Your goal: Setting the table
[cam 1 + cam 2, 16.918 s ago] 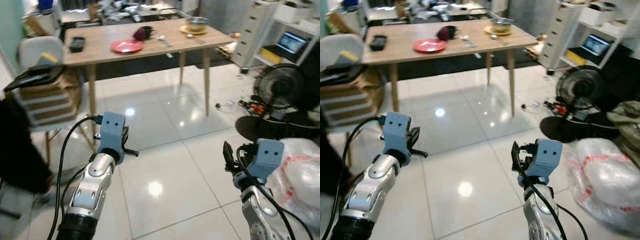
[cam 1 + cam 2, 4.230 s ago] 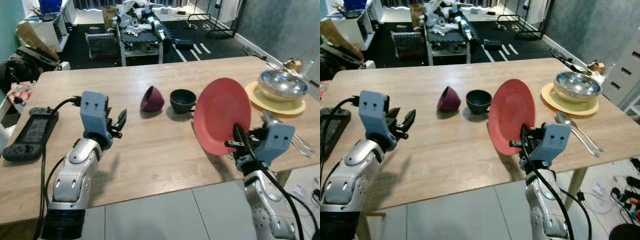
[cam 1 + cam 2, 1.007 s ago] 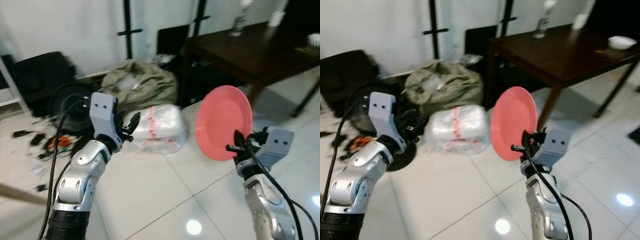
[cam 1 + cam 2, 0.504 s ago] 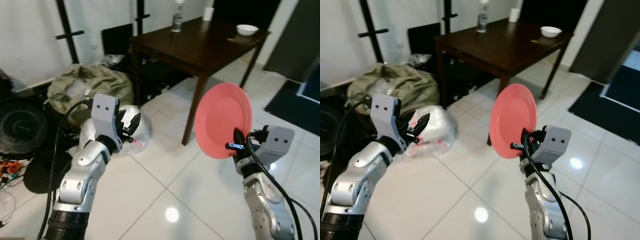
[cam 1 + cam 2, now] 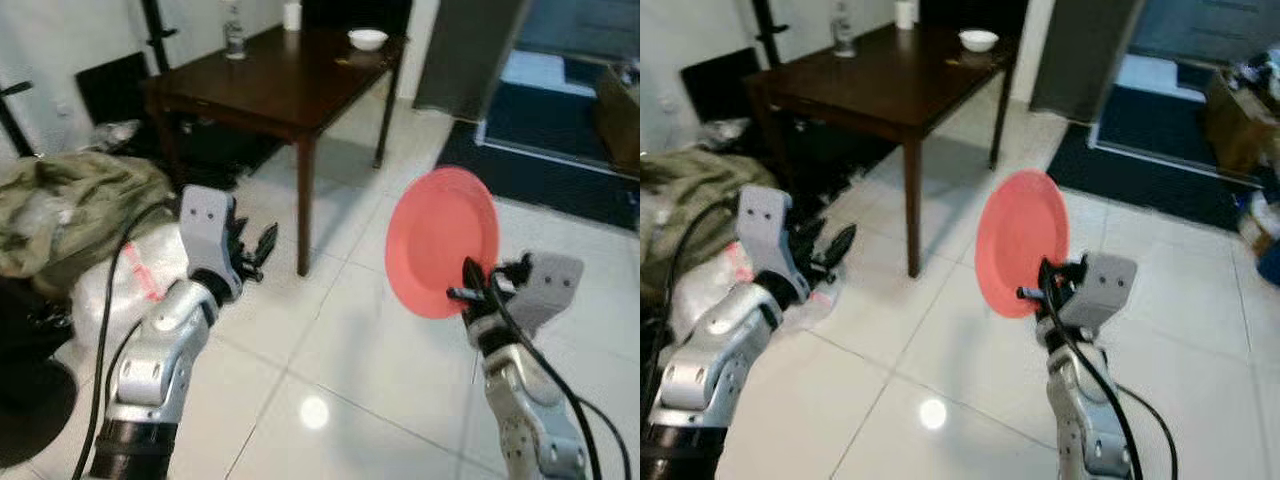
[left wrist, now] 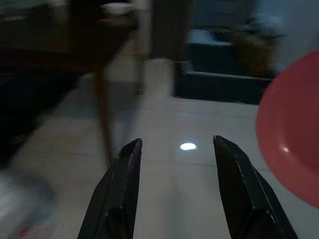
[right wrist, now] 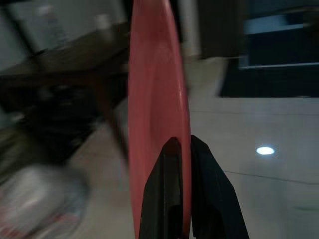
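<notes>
Here, right tool (image 5: 470,295) raised, clamping upright red plate (image 5: 441,240), left tool (image 6: 174,189) raised, fingers spread, empty.

Red plate (image 5: 441,240), round, plain, shallow rim, held upright on edge above the right gripper (image 5: 472,292), whose two black fingers pinch its lower rim; it faces toward the left gripper (image 5: 262,250), well apart from it, over white floor tiles
</notes>
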